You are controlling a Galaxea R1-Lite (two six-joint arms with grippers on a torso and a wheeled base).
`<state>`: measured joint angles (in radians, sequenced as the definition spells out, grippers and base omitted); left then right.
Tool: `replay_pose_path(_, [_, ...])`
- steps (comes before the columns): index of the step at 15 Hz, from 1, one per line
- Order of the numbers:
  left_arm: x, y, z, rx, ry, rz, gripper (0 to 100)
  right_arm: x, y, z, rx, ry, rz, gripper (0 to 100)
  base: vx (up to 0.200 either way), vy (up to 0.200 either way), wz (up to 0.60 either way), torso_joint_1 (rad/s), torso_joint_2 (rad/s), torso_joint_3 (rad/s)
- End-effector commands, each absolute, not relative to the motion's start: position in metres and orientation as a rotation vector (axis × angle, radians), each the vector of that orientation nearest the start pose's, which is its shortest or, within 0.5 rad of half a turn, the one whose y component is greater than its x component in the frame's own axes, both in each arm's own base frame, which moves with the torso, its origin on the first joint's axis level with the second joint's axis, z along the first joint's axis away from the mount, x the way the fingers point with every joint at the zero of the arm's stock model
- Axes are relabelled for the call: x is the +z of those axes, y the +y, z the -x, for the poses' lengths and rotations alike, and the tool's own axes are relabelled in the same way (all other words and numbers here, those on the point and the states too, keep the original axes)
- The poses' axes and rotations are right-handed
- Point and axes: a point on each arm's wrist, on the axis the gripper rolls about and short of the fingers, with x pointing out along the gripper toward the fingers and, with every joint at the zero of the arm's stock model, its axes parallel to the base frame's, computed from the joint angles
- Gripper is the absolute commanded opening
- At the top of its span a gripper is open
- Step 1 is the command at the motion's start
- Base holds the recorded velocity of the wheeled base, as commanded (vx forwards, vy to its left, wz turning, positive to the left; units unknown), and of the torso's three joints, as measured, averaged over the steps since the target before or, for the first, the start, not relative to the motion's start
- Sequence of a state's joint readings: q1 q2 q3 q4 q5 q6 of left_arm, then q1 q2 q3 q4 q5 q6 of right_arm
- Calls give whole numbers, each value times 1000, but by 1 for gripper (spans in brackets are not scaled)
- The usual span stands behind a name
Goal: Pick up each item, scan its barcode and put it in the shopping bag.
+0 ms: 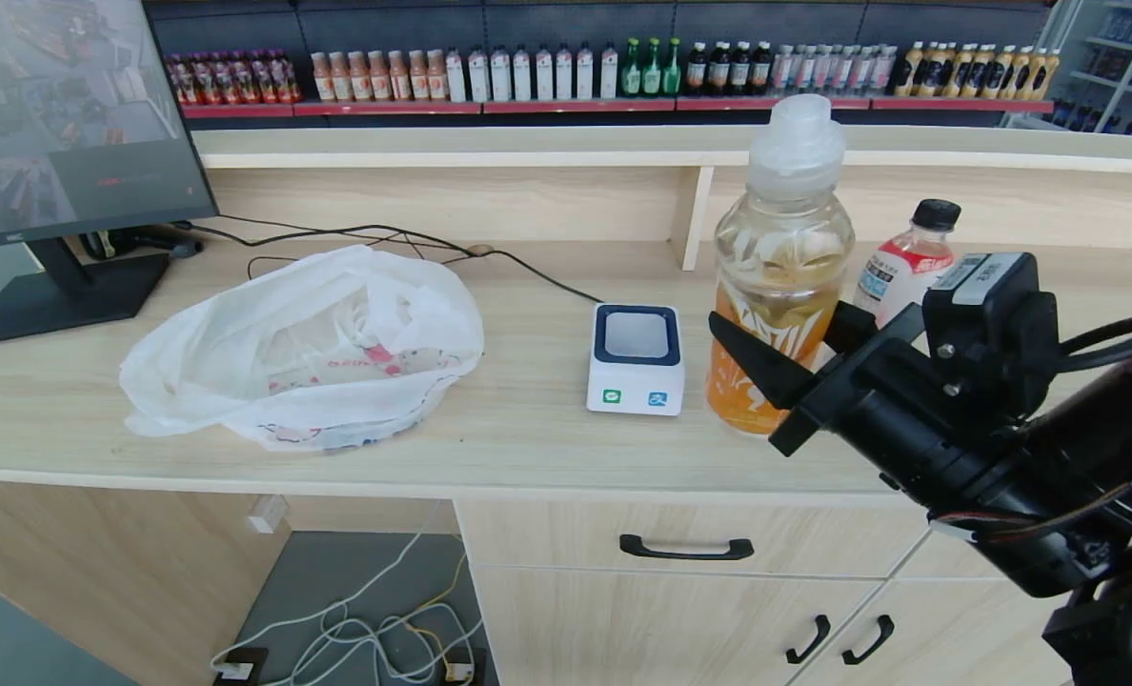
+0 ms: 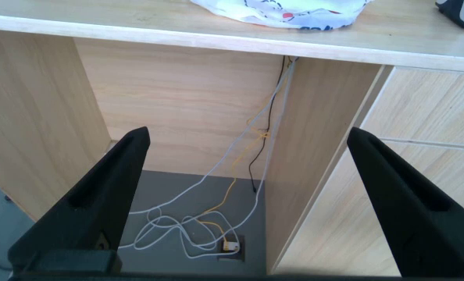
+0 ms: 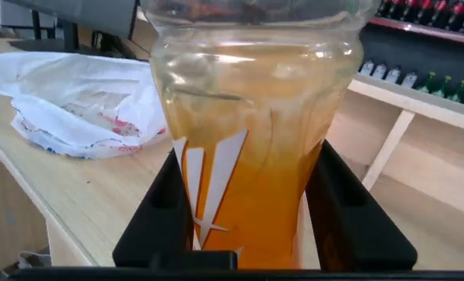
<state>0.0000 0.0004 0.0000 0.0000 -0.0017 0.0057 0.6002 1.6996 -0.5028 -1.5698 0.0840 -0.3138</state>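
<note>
Beside the scanner (image 1: 635, 359), right end effector (image 1: 783, 322) clasps orange bottle (image 1: 780, 248) (white lettering).

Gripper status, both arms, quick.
Left gripper: open, holding nothing.
Right gripper: closed on the orange drink bottle.
</note>
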Motion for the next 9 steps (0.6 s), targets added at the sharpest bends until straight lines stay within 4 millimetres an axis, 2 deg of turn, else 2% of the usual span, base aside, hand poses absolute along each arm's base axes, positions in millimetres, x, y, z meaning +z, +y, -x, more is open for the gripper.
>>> replay_pose_path(1, [75,0,23,-2,0,-6,100,190,153,-222,583,-385,92,0,0,0,0,0,0,0])
replay_pose_path(2, [75,0,23,-2,0,-6,100,190,152,-222,578,-363,26,0,0,0,0,0,0,0])
replay_pose_path(9, [75,0,23,-2,0,-6,100,190,157,-230,610,-310,-156,0,0,0,0,0,0,0])
